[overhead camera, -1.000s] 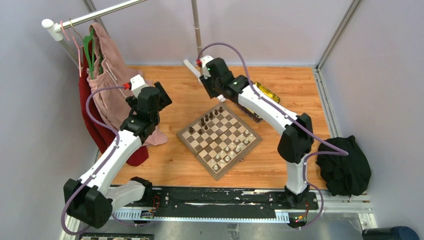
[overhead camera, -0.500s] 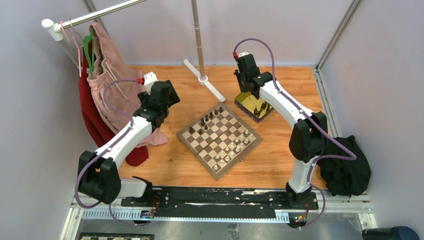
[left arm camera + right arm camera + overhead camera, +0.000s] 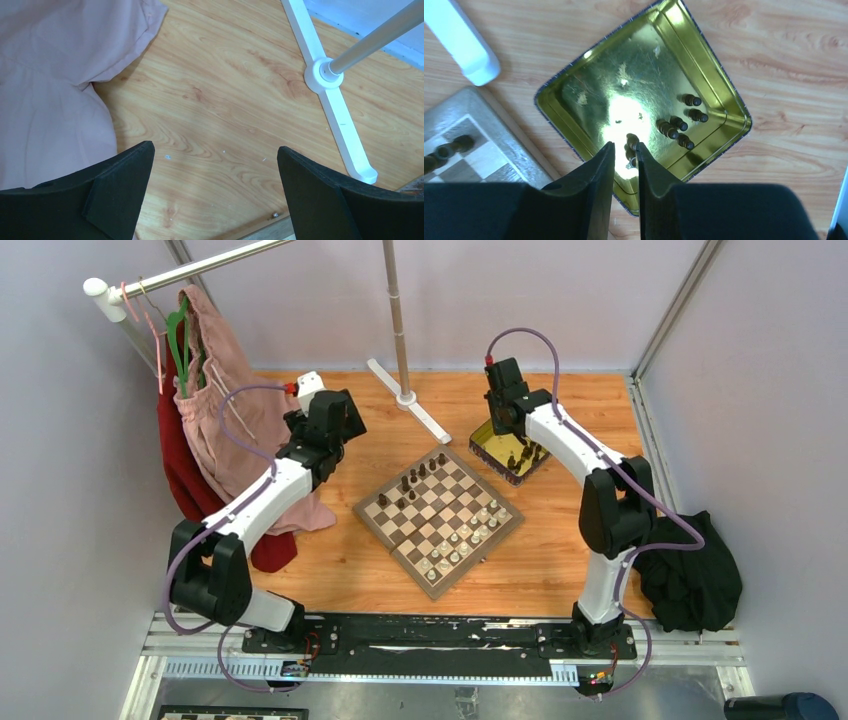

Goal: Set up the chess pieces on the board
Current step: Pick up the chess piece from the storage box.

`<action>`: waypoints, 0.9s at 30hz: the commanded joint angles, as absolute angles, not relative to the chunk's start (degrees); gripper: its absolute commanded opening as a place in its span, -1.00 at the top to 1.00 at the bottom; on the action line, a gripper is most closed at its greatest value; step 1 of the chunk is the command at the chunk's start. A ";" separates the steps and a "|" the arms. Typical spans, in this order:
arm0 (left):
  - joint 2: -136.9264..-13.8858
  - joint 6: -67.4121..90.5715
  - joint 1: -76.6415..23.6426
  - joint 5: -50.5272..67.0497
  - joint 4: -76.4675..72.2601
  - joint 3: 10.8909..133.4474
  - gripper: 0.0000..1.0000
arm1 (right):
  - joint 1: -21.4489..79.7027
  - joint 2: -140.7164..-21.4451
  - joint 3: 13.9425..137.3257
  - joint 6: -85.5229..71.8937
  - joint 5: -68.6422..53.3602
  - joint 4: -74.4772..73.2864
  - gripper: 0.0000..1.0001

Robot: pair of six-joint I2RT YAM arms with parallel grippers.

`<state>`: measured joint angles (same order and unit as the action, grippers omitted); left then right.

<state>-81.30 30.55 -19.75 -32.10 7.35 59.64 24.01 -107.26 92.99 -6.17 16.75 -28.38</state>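
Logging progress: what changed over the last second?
The right gripper swung from the far corner of the chequered wooden chessboard to the yellow-gold square tin and closed partway above it. The left gripper, open, reached farther out. Pieces on the chessboard stayed put.

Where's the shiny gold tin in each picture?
Top external: the gold tin sits just right of the board's far corner.
Left wrist: not in it.
Right wrist: it fills the middle.
Shared landmark: the white stand foot, seen in all three views.
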 commanded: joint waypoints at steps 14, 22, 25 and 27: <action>-85.72 29.50 -20.13 -32.10 5.45 63.88 -1.00 | 19.29 -112.90 88.26 -12.28 10.56 -30.66 0.51; -85.77 29.47 -20.13 -32.22 5.54 63.79 -1.00 | 17.85 -114.49 88.20 -13.28 8.96 -31.12 0.44; -85.77 29.41 -20.13 -32.28 5.57 63.80 -1.00 | 17.37 -115.01 88.22 -13.51 8.23 -31.35 0.36; -85.79 29.31 -20.13 -32.40 5.47 63.79 -1.00 | 17.13 -115.23 88.05 -13.60 7.97 -31.38 0.27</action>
<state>-85.30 29.93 -19.75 -31.90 6.37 62.37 18.31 -114.28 89.10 -12.51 9.13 -29.26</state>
